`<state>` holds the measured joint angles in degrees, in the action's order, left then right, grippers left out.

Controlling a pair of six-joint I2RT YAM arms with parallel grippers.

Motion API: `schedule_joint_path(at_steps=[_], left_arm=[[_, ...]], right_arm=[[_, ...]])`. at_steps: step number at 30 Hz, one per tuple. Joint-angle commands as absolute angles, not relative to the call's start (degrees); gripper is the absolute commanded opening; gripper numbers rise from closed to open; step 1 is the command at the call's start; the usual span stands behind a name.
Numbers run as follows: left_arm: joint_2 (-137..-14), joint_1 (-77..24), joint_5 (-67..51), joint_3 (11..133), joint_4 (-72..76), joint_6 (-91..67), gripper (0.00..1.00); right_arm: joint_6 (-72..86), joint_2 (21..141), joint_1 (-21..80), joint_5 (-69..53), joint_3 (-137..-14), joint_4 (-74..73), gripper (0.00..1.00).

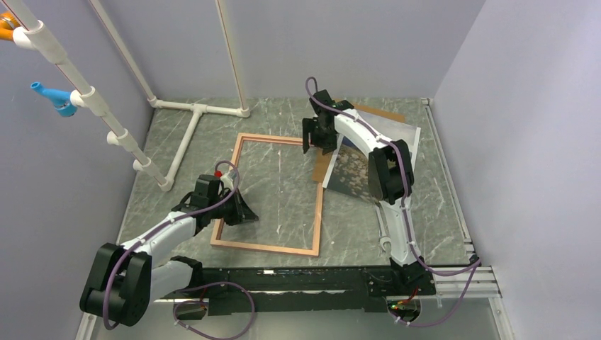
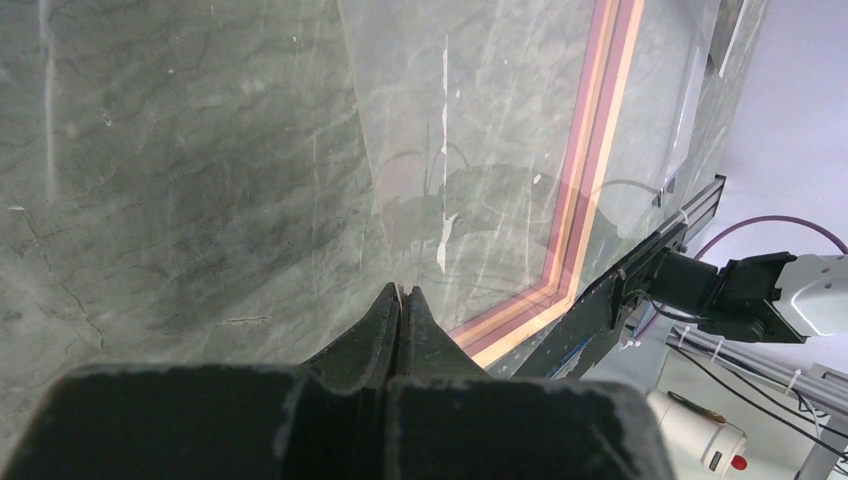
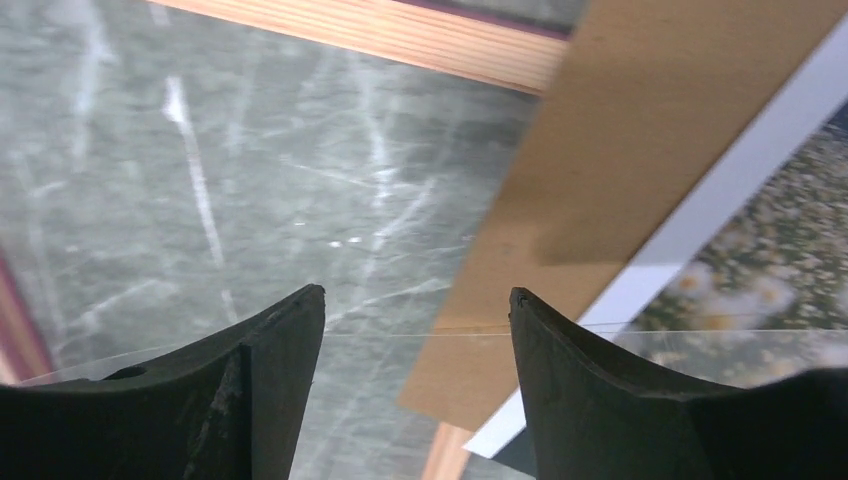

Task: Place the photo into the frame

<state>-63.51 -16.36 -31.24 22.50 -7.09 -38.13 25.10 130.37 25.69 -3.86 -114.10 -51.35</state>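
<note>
the photo (image 1: pixel 352 170) is seen right of centre in the overhead view, face up on a brown board (image 3: pixel 640 130) that reaches the right edge of the frame (image 1: pixel 266 247). the frame lies flat in the middle of the tabletop (image 1: pixel 397 234), and the photo is judged not yet picked up. for the pickup to be done well, only the thin white border at the print's left edge should be caught, so that the board beneath is left behind and the paper is not creased. the print should then be carried low over the frame and squared with the wooden edges before it is let go. a faint clear sheet (image 2: pixel 470 150) is glimpsed in both wrist views, and its edge should not be snagged. the right pincer (image 3: pixel 415 300) is spread wide and nothing is held; it hangs above the board's left edge near the frame's upper right corner, and no contact can be made out. the left pincer (image 2: pixel 402 295) is closed tight at the frame's left side, lower left of centre in the overhead view; whether the clear sheet is pinched in it cannot be told.
</note>
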Motion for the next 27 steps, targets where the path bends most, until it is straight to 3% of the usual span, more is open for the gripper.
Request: schedule_joint_path(at_steps=[1,10,19,22,27], left_arm=[[-64.2,-16.4,-31.9,22.3,-6.5,-36.5,0.0],[-64.2,-16.4,-32.4,22.3,-6.7,-36.4,0.0],[-64.4,-16.4,-32.5,21.9,-6.2,-36.6,0.0],[-64.5,-16.4,-32.4,21.8,-6.2,-36.5,0.0],[-64.8,-16.4,-32.2,21.8,-5.9,-36.6,0.0]], right_arm=[[25.9,130.2,27.6,-7.0,-120.4,-52.1,0.66],[26.1,137.3,30.9,0.6,-126.0,-58.4,0.42],[25.8,136.5,31.2,7.6,-121.6,-60.1,0.07],[25.5,135.5,31.1,9.6,-120.8,-61.0,0.0],[24.8,134.7,31.1,11.6,-119.0,-62.5,0.0]])
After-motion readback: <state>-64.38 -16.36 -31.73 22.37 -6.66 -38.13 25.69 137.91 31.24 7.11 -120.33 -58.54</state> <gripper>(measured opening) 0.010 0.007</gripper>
